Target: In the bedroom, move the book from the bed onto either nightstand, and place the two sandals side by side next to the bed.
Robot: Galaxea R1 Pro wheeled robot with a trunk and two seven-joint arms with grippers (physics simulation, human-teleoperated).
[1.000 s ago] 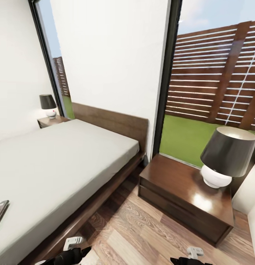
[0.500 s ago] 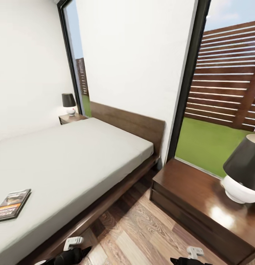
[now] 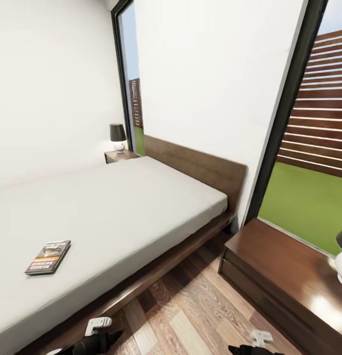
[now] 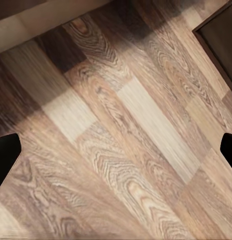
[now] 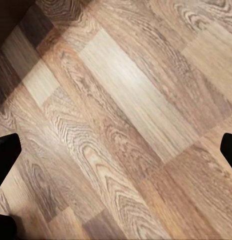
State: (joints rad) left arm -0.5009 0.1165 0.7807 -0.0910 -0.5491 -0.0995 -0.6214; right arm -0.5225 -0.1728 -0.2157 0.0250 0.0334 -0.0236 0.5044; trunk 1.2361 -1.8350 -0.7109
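On the grey bed the book lies well beyond both arms' empty, spread jaws.

Both arms hang low in the head view. The left gripper and right gripper each have jaws spread wide, holding nothing between them.
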